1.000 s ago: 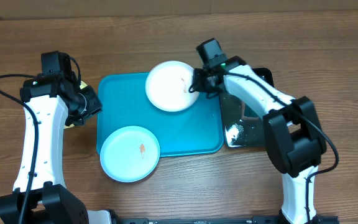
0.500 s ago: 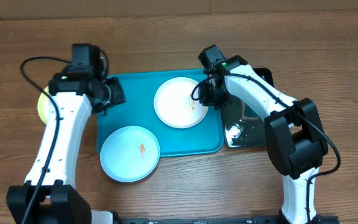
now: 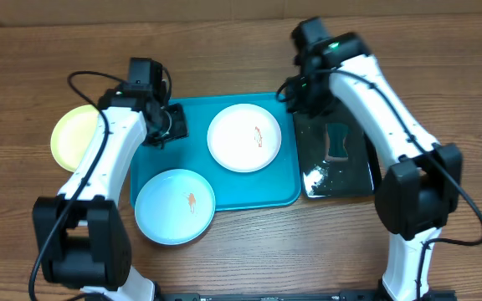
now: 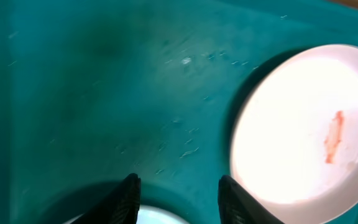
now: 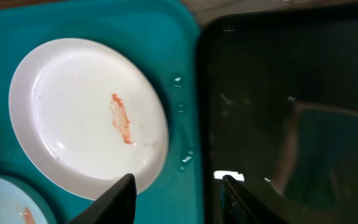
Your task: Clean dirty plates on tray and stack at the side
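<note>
Tray (image 3: 284, 188): we see the turquoise tray at the middle of the counter (image 3: 224, 50), its long side running 9 to 3 o'clock.
White plate (image 3: 244, 138): it lies flat on the tray toward 1 o'clock, with a short orange smear (image 5: 121, 118) at its centre.
Blue plate (image 3: 175, 206): it sits at the tray's 7 o'clock corner, overhanging the rim, with an orange smear of its own.
Yellow plate (image 3: 69, 134): it rests on the counter just off the tray at 9 o'clock, partly hidden by the left arm.
Black tray (image 3: 350, 176): it lies just beside the tray at 3 o'clock, wet and glossy, with a dark pad-like thing (image 3: 338, 142) in it that we cannot identify.
Left pincer (image 4: 178, 193): we find it partly open and empty, hanging above bare tray between the white and blue plates.
Right pincer (image 5: 178, 198): partly open, nothing between the fingers; it hovers over the seam where the tray meets the black tray, at the white plate's 3 o'clock.
Step in hand: we judge that the white plate is set down, both arms free, and cleaning not yet done, since both tray plates show smears.
Next move: we think the right arm needs whatever lies in the black tray to wipe the smear, while the left steadies the plate's rim.
</note>
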You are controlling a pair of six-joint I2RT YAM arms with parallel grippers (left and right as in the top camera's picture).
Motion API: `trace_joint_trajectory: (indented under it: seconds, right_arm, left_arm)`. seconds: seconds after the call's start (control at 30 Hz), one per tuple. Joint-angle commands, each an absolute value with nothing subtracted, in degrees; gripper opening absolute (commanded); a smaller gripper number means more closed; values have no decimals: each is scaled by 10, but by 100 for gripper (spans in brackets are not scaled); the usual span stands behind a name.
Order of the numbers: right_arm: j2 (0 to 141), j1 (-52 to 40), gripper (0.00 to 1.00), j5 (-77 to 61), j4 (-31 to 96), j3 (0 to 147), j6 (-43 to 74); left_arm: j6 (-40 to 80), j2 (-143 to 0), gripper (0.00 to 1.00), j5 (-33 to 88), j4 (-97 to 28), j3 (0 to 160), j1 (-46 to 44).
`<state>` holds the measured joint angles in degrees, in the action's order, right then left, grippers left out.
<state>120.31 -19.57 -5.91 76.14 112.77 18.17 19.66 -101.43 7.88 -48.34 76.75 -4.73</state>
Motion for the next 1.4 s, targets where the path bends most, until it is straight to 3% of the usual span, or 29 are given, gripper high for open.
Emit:
trace_joint_trajectory:
  seconds: [0.0,0.13,0.37,0.67,1.37]
  right_arm:
    - [1186,-150,47,-45,784,1140,172]
    - [1186,-94,47,-46,822,1140,170]
    - [1186,-48,47,-45,844,1136,147]
    - [1186,-45,47,-45,841,1135,147]
    - [1188,-45,52,-45,826,1110,147]
  left_arm:
    - [163,-1045,43,152,-454,766,-64]
    - [163,-1082,49,147,-423,766,-82]
    - [162,-1133,48,150,-387,766,-101]
    - [149,-1164,32,145,-387,766,-112]
    - [115,-1163,21,144,-421,811,-111]
